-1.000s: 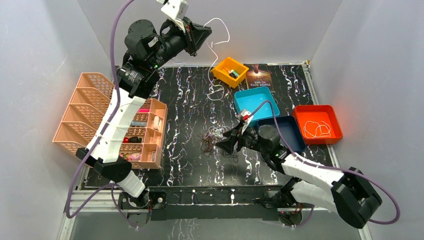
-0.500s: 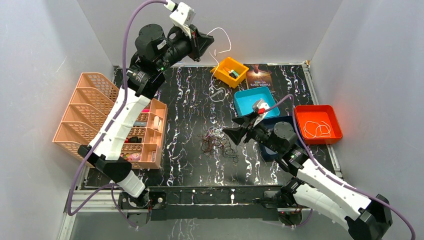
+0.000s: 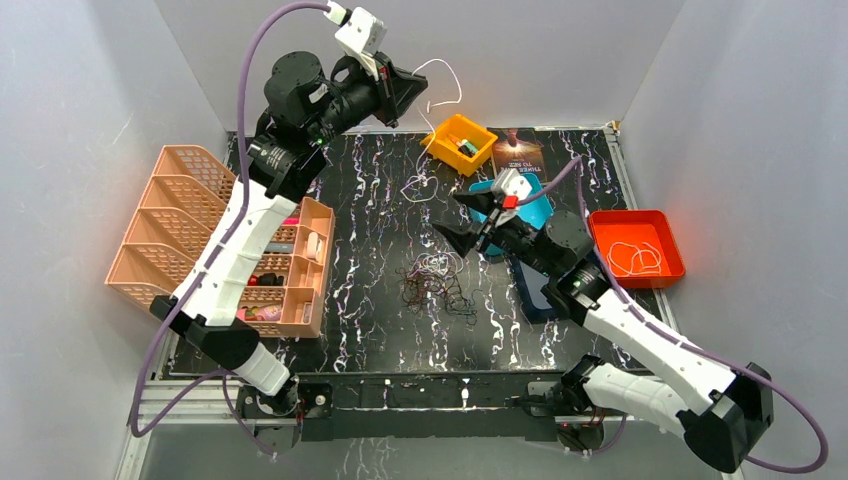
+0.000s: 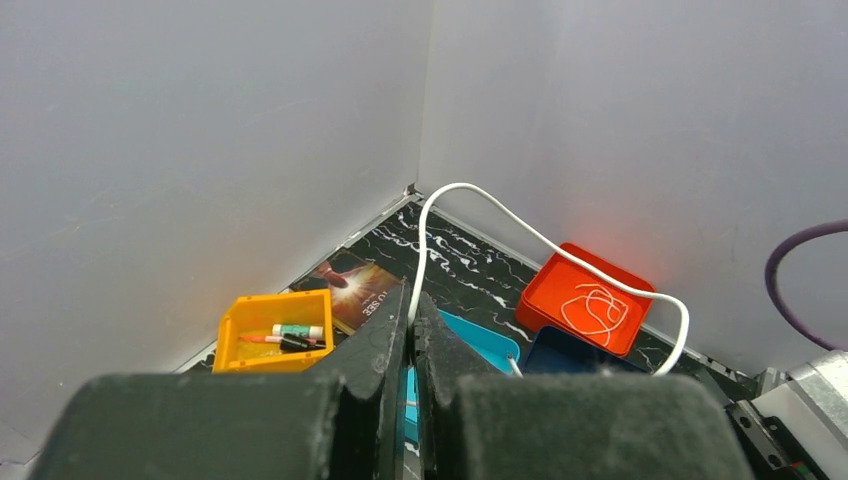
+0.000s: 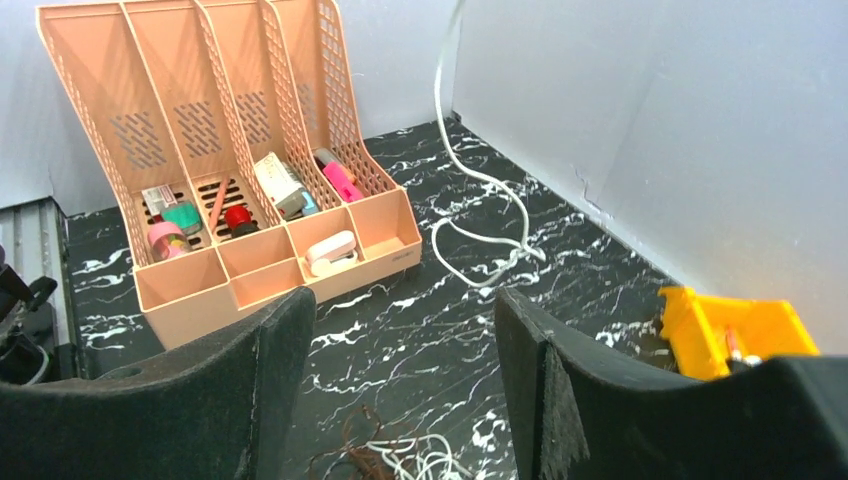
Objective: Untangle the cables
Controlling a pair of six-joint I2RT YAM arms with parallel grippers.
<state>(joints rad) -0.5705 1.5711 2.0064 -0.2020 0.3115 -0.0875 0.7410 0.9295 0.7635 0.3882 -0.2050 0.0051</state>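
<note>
A clump of thin cables, dark brown, black and white, lies in the middle of the black marbled table. High at the back, my left gripper is shut on a white cable. That cable hangs down, and its lower end rests in a loop on the table. In the left wrist view the white cable comes out from between the closed jaws of the left gripper. My right gripper hovers open above the table, behind the clump, with nothing between its fingers. The right wrist view shows the right gripper open, the clump below and the hanging cable ahead.
A peach file organizer with small items stands at the left. At the back are a yellow bin and a book. A teal tray, a dark blue tray and a red tray holding a white cord sit at the right.
My right gripper has risen from the clump and swung toward the back, still open. The left gripper has sunk slightly, still shut on the white cable.
</note>
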